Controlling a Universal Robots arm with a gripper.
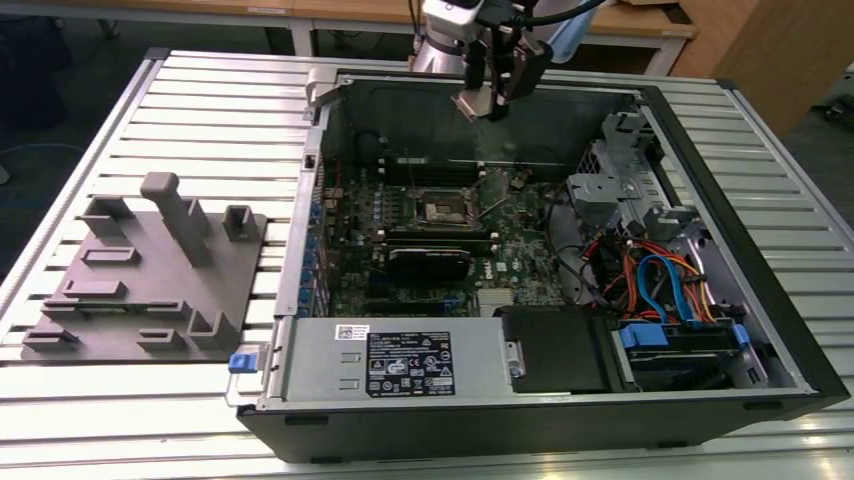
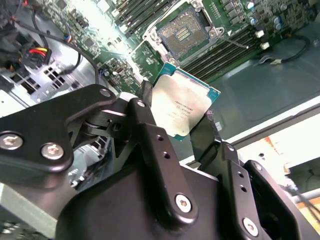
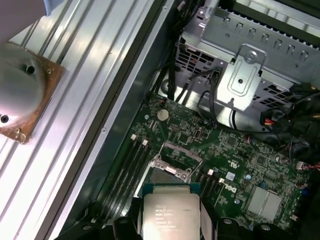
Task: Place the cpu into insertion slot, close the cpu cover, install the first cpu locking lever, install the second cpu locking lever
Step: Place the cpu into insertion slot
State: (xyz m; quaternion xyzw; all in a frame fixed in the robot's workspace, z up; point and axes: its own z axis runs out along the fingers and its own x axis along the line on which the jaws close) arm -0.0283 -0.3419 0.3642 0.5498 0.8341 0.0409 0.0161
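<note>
One gripper (image 1: 495, 95) hangs above the rear wall of the single open computer case (image 1: 787, 330), and its two black fingers (image 2: 150, 130) are clenched on opposite edges of the one cpu (image 2: 182, 106), which is held tilted in the air with its silver-grey top towards both wrist cameras. In the exterior view the chip is little more than a pale sliver under the claw. In the second wrist view one of its corners is hidden behind a finger, and in the first wrist view its near edge is cut off. The one insertion slot (image 2: 182, 32) sits on the green circuit board (image 2: 145, 57) well below the chip and apart from it, with its dark contact field bare. In the first wrist view the chip hides much of the slot. The cpu cover (image 3: 175, 156) seems to be the thin silver frame tipped up at the slot's edge, though its hinge is too small to make out. Long black memory slots (image 2: 222, 50) run along both sides of the socket, packed too tightly to count. The case lies on a slatted metal table (image 1: 200, 100), and one grey fixture plate (image 1: 134, 290) rests beside it on the exterior view's left
</note>
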